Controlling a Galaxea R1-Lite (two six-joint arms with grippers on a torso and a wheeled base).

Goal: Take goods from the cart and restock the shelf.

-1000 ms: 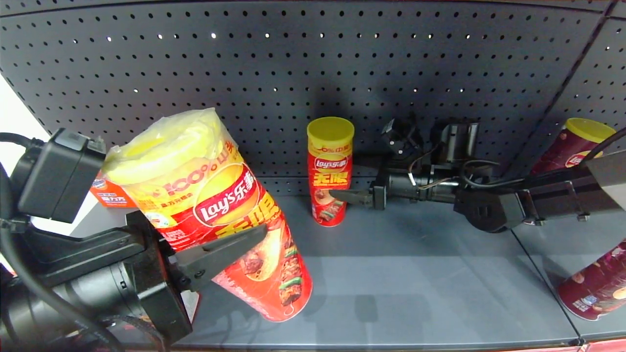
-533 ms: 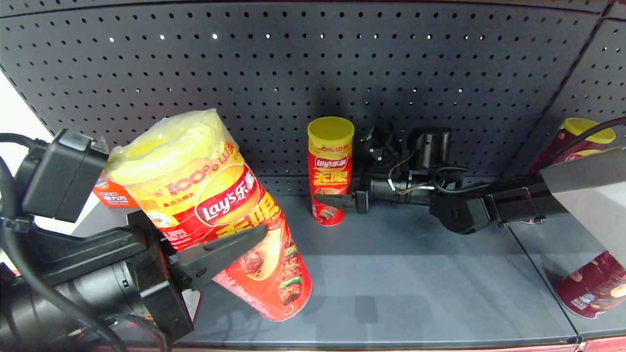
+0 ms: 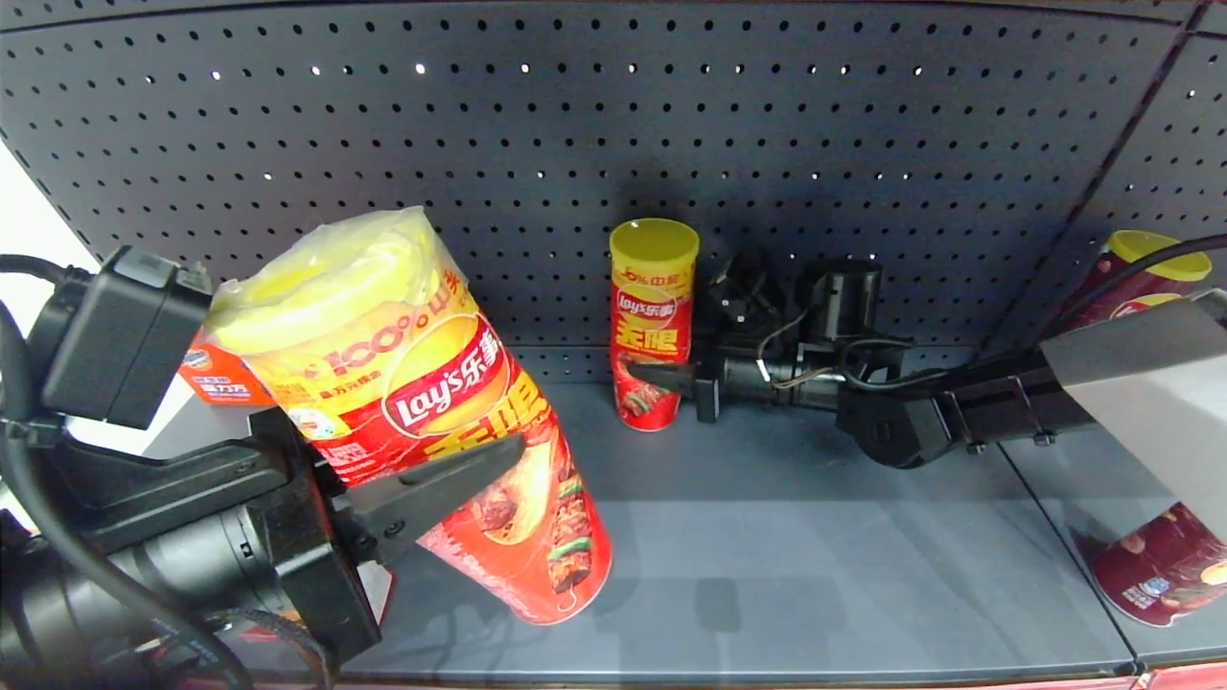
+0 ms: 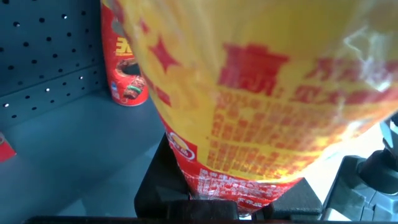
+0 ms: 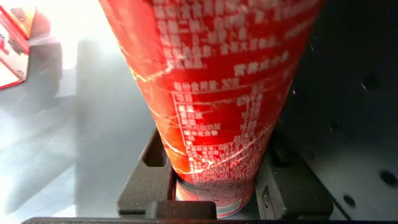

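Note:
A big red and yellow chips can (image 3: 412,383) with a plastic-wrapped yellow lid leans over the front left of the grey shelf (image 3: 815,556). My left gripper (image 3: 460,431) is shut on its middle; the can (image 4: 267,93) looms large in the left wrist view. At the back of the shelf stands a second red chips can (image 3: 652,326) with a yellow lid, upright against the pegboard. My right gripper (image 3: 647,369) reaches in from the right and is shut on its lower half. The right wrist view has that can (image 5: 217,106) seated deep between the jaws.
A dark perforated back panel (image 3: 613,125) closes off the shelf. Two maroon chips cans (image 3: 1141,278) (image 3: 1160,565) stand at the right, beyond a shelf seam. An orange box (image 3: 216,374) sits at the far left. Bare shelf lies between the two red cans.
My right gripper slid left around the far can, then the can shifted a little back. The left arm's can stayed put.

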